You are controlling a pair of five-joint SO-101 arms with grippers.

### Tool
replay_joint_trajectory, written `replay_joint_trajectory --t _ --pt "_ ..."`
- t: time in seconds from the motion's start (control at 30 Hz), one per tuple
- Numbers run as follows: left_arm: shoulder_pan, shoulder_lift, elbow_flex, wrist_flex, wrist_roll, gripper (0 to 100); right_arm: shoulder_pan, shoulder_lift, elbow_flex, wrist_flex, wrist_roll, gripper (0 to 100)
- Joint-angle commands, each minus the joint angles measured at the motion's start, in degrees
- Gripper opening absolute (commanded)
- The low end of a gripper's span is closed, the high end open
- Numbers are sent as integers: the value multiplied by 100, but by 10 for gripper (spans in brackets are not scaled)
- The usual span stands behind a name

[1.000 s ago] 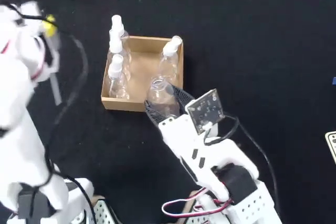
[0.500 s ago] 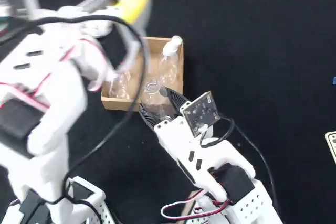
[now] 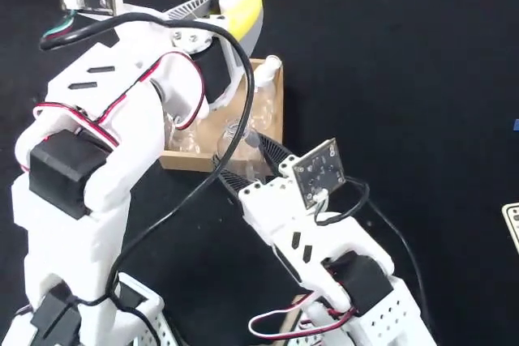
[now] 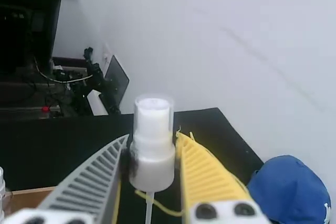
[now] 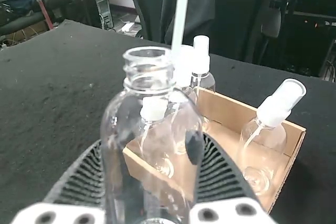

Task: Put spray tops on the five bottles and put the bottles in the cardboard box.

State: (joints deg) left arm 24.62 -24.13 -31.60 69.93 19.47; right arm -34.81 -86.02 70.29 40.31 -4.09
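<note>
**Clear bottle (image 5: 149,135) clamped, spray top (image 4: 153,148) held**

Your right gripper (image 3: 244,156) is clamped on the uncapped bottle at the box's (image 3: 185,160) near edge. Capped bottles (image 5: 265,129) stand inside. Farther off, your left gripper (image 4: 151,167) pinches the spray top, tube down, above the box.

Left gripper (image 4: 152,141) clamped a white spray top (image 4: 152,158) upright between its grey and yellow fingers (image 4: 205,177), the dip tube (image 4: 148,208) hanging below; a cardboard box (image 4: 23,198) edge showed beside.
</note>
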Motion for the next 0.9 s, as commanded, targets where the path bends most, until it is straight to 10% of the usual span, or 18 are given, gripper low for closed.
replay_joint_trajectory --t 0.0,0.87 --pt "40 -176 -558 18 44 30 -70 -198 -40 -176 -26 11" --pt "-259 -97 -593 642 44 30 -70 -198 -75 -176 -9 11"
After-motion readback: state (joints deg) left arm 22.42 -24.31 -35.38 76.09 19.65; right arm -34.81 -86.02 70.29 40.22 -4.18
